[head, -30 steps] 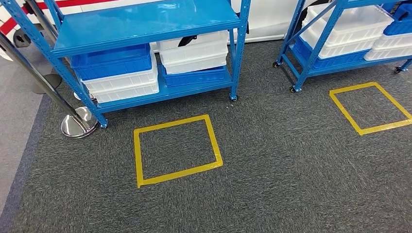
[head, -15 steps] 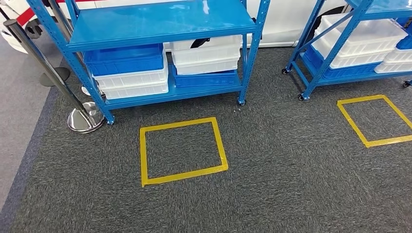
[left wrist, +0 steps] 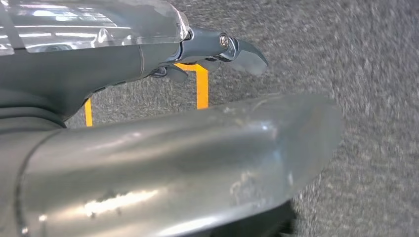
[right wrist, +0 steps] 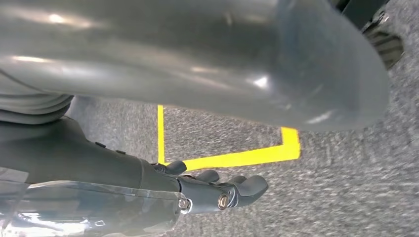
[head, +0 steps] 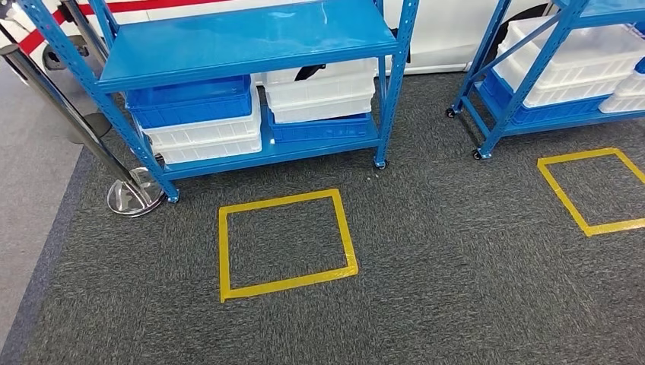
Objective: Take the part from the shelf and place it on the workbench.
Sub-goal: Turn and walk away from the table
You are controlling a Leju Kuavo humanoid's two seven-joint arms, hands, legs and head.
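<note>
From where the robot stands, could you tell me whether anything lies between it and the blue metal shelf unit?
Nothing visible does: only dark grey carpet and a flat yellow tape square lie before the blue metal shelf unit.

- A dark grey carpet (head: pixel 456 266) covers the floor, with a lighter grey strip (head: pixel 30 198) along one side.
- A square of yellow tape (head: pixel 285 243) is stuck to the carpet; a second taped square (head: pixel 589 190) lies well apart from it.
- A blue metal rack (head: pixel 251 46) on small wheels stands just behind the first square, its lower level stacked with blue and white bins (head: pixel 201 122).
- A second blue rack (head: pixel 525 76) with more bins stands behind the other square.
- A chrome barrier post (head: pixel 133 194) with a round base stands beside the first rack.
- A white wall panel (head: pixel 433 30) runs behind the racks.
</note>
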